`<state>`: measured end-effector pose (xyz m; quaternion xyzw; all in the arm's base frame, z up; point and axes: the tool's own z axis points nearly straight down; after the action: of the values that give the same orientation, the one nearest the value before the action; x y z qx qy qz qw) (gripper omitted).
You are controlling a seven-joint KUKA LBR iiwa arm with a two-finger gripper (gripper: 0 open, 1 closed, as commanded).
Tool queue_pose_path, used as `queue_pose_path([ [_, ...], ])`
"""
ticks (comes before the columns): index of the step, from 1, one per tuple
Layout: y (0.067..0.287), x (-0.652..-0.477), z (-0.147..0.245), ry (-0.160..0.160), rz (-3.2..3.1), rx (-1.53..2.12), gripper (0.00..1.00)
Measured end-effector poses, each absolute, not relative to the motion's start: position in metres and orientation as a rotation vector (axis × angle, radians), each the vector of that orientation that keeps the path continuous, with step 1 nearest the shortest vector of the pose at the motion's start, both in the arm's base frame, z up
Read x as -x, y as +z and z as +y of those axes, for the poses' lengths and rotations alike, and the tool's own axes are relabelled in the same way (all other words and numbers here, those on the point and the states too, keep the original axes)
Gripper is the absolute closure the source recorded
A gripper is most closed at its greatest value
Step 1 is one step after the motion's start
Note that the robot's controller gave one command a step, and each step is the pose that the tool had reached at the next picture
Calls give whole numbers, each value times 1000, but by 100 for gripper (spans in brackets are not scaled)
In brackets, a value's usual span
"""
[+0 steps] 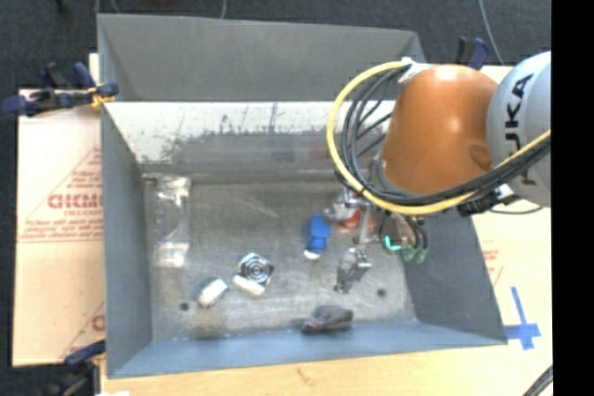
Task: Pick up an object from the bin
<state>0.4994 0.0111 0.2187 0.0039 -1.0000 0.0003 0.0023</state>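
Dark carpet all round, and in the middle sits the grey metal bin (130,227) with only a handful of bits in it, so I'll place everything off the little blue piece (316,236) on the bin floor. The arm's orange cover (436,139) and its loops of cable hang up and to the right of the blue piece, blocking that corner of the bin. The jaws come down just right of the blue piece and a touch nearer the front wall, over bare floor. Honestly can't tell how far open they are, and I see nothing between them. A small reddish thing (345,216) sits just up-right of the blue piece, half tucked against the wrist hardware. A dark flat lump (327,320) lies toward the front wall from it. Down-left of the blue piece there's a silvery round thing (252,272), then a small white block (213,292) just past that. A clear plastic bag (172,218) lies well off to the left.
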Motion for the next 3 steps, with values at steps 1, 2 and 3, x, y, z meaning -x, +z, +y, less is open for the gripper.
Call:
queue_pose_path([
  [1, 72, -541, 27, 1, -3143, -227, 0],
  [2, 74, -531, 109, -5, -3153, -101, 0],
  [3, 76, -533, 107, -7, -3159, -95, 100],
])
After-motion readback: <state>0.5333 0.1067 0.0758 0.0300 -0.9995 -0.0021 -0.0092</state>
